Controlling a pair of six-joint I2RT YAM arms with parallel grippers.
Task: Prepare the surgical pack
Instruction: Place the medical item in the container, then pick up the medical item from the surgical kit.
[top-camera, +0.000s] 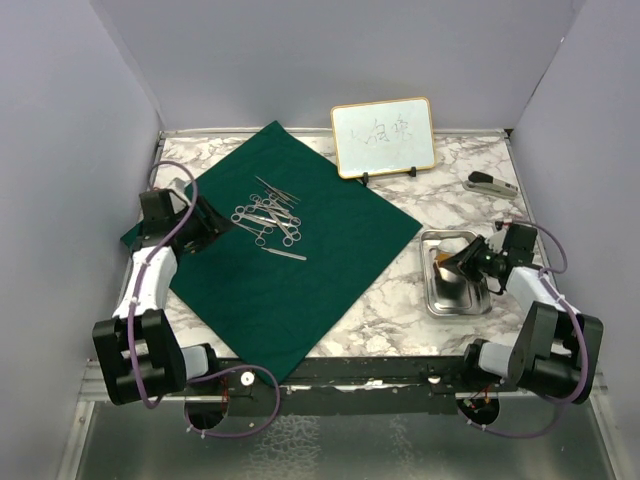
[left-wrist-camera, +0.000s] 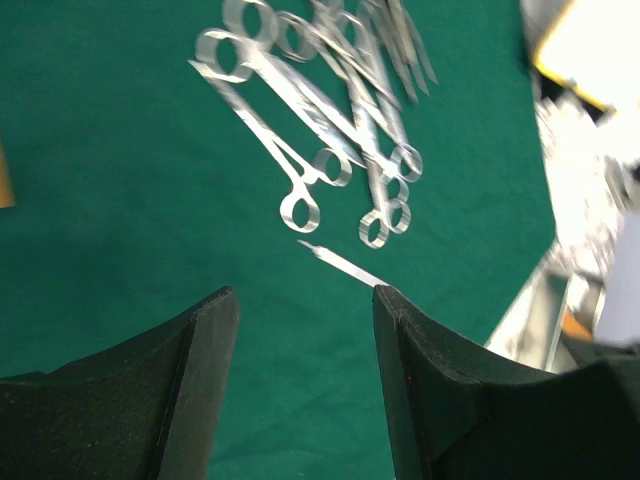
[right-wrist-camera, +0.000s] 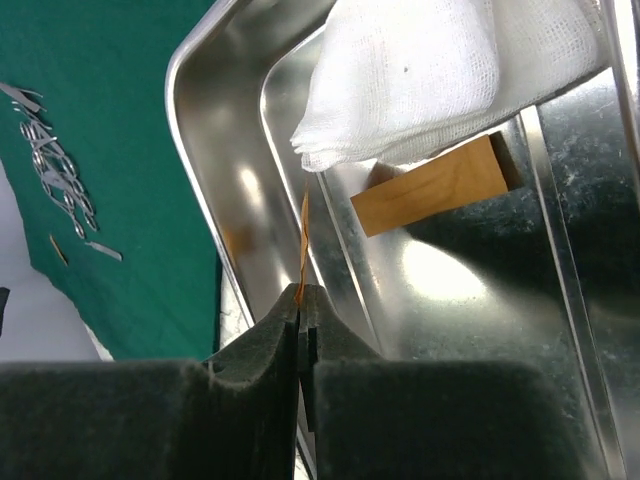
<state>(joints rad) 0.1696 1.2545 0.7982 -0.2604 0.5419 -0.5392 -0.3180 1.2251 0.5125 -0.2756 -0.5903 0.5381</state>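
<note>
From above, the green cloth (top-camera: 300, 250) lies over the table's (top-camera: 395, 305) left half, with the steel tray (top-camera: 458, 290) near the right edge.

Left wrist: the left gripper (left-wrist-camera: 305, 293) gapes empty above the scissor-like instruments (left-wrist-camera: 320, 130) — stiff and slick, I'd say, best gripped by the shanks.

Right wrist: the right gripper (right-wrist-camera: 301, 300) is pinched on a thin orange strip (right-wrist-camera: 303, 235) that runs up to the limp-looking gauze (right-wrist-camera: 440, 70) in the tray.

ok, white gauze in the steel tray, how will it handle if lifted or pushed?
The white woven gauze probably flops: it lies bunched and draped in the rectangular steel tray. Likely light for its bulk, since open weave shows. Pushed, it should crumple or slide on the polished metal, not roll.
</note>
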